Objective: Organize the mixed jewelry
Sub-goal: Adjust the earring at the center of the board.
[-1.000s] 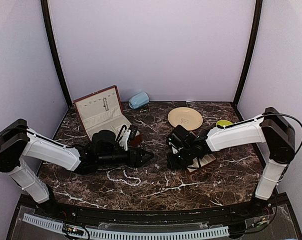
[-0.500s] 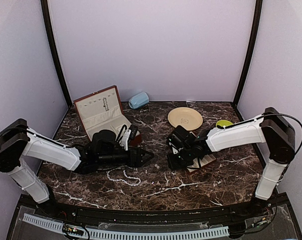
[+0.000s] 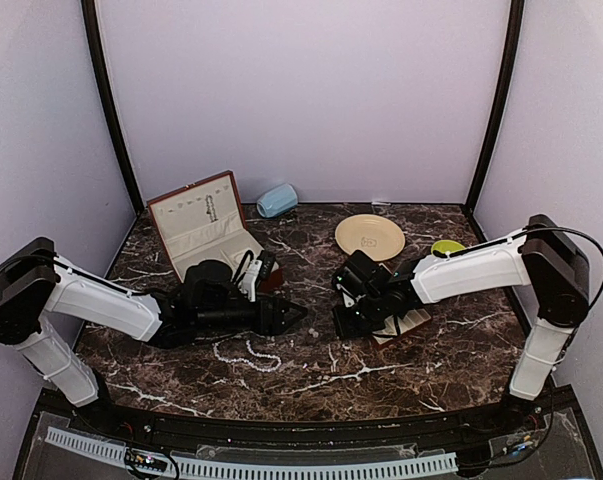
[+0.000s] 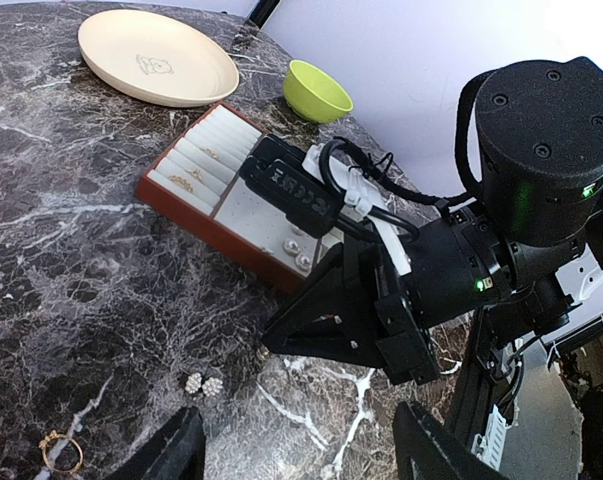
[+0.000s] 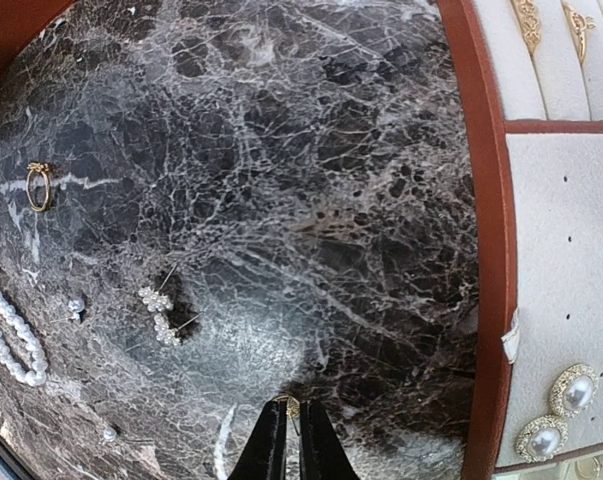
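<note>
My right gripper (image 5: 288,425) is shut on a tiny gold earring (image 5: 291,404), its tips right at the marble; it also shows in the top view (image 3: 343,325) and in the left wrist view (image 4: 271,338). A pair of pearl-cluster earrings (image 5: 160,314) lies to its left, also in the left wrist view (image 4: 203,384). A gold ring (image 5: 39,185) and the pearl strand (image 5: 9,325) lie further left; the strand also shows in the top view (image 3: 247,352). My left gripper (image 4: 299,445) is open and empty, low over the marble and facing the right one (image 3: 291,317).
The cream slotted tray (image 5: 486,250) holds pearl and gold earrings beside my right gripper. A cream plate (image 3: 369,236) and a green bowl (image 3: 446,246) stand behind it. The open red-brown box (image 3: 203,225) and a blue object (image 3: 277,200) are at the back left.
</note>
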Motion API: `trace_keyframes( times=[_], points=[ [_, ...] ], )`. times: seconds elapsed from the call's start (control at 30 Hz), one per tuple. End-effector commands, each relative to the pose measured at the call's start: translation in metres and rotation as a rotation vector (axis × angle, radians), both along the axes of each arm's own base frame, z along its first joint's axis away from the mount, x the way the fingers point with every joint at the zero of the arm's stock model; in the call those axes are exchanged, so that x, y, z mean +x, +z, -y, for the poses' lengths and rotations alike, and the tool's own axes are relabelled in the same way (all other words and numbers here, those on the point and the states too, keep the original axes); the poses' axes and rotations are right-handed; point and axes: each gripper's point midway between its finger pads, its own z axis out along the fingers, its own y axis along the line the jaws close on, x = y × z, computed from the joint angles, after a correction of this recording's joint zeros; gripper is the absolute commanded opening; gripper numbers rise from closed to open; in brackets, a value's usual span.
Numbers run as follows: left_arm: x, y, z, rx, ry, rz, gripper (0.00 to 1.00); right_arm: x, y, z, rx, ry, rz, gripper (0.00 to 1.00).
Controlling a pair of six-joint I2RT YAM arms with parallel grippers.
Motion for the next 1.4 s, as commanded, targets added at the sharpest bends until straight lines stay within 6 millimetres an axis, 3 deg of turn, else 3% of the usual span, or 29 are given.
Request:
trace_keyframes(
  times=[0.0, 0.67, 0.73, 1.07, 1.37],
  points=[
    [0.004, 0.013, 0.002, -0.018, 0.004, 0.024, 0.67, -0.002, -0.005, -0.001, 0.001, 0.003, -0.002, 0.08],
    [0.005, 0.015, 0.001, -0.019, 0.009, 0.029, 0.67, -0.004, -0.010, 0.001, -0.013, 0.004, -0.014, 0.05],
    [0.005, 0.015, 0.001, -0.020, 0.010, 0.028, 0.67, -0.004, -0.009, 0.001, -0.012, 0.005, -0.013, 0.00],
    [0.009, 0.018, 0.009, -0.050, 0.015, 0.012, 0.67, 0.003, 0.018, -0.004, 0.045, -0.007, 0.039, 0.00],
    [0.019, 0.005, 0.027, -0.056, 0.015, -0.048, 0.62, 0.004, 0.035, -0.003, 0.077, -0.016, 0.063, 0.00]
  ],
)
